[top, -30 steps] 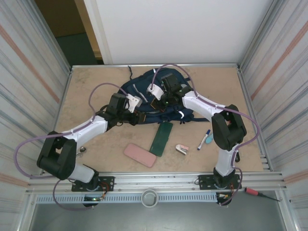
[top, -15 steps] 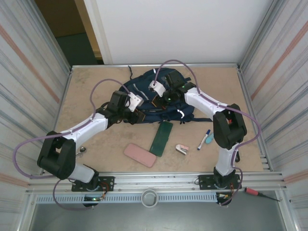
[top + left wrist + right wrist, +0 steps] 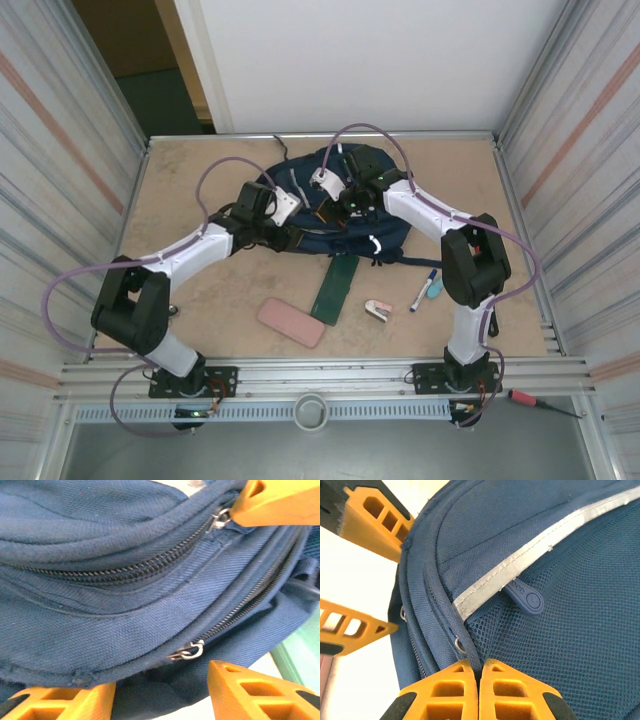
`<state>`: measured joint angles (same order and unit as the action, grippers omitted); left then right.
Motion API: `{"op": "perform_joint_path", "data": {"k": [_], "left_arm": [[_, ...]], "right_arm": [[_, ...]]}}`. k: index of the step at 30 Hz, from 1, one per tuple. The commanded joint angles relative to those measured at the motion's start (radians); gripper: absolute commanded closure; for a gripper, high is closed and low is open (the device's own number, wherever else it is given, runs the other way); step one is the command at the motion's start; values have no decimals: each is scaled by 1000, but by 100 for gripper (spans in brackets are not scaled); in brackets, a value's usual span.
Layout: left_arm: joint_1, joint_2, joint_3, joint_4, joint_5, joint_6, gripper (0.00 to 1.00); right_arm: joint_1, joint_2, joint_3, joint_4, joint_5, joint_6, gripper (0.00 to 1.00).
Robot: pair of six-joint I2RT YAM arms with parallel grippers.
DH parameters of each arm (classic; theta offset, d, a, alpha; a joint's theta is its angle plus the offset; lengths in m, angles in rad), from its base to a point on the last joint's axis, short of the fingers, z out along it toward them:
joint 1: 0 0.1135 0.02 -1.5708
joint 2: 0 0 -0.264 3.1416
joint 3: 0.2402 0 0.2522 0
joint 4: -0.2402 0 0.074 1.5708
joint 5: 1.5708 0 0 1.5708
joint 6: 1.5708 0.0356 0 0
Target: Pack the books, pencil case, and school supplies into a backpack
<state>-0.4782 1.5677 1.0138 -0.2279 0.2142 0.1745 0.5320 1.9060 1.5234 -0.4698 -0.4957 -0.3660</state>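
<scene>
From above, the backpack (image 3: 388, 233) is seen lying toward the far edge of the desk, about midway along it. Both arms are stretched forward and bent in over its near side. The left hand (image 3: 293, 238) is set at the bag's near-left rim, and the right hand (image 3: 327, 212) is near it, over the middle. The marker pen (image 3: 425, 291), teal item (image 3: 435, 289), pink-and-white item (image 3: 378, 310) and pink pencil case (image 3: 290, 322) are seen lying between the bag and the near edge. A dark green box (image 3: 336, 288) is laid with its far end touching the bag. It is judged that a hard pull would drag the whole bag over that box, since little is pinning the soft fabric down

In the left wrist view, the left hand (image 3: 160, 695) is held with a moderate gap, its fingers set apart at the bag's lower seam and nothing seen clamped. A zip slider (image 3: 192, 652) is seen just beyond them. With no grip here, the bag may well be lifted or slid rather than unzipped

In the right wrist view, the right hand (image 3: 479, 677) is seen with its fingers pressed together, and the backpack's piped zip ridge (image 3: 442, 615) is run down into the pinch. So little is caught that the hold could, it is judged, be lost under a sideways pull
</scene>
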Motion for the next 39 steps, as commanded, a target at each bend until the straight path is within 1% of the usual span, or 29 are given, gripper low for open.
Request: {"op": "perform_joint_path", "data": {"k": [1,5,10,12,16,20,24,30,36,39], "left_arm": [[-14,32,40,21,16,40,56],[-16,40,45,33,74,39,72],[-14,26,44,39,139,49,84],[-9,19,39,44,172,49,86],[24,-3,20,48,285,50,88],[55,-20,8,70,349,20,89],[72,-18,11,84,349,-25,92],[75,10,4,80,326,-32,92],[75,16,-6,89,272,-64,98],[74,11,-21,97,259,-72,97]], "right_arm": [[10,2,48,-30,-116,25,100],[5,4,58,-35,-116,25,100],[-5,7,64,-41,-111,22,100],[-7,9,64,-43,-106,19,100],[-15,10,64,-44,-101,19,100],[-15,15,66,-44,-103,19,100],[-15,19,67,-44,-103,21,100],[-19,16,64,-44,-101,21,100],[-21,11,64,-43,-93,25,100],[-22,11,64,-43,-90,30,100]]}}
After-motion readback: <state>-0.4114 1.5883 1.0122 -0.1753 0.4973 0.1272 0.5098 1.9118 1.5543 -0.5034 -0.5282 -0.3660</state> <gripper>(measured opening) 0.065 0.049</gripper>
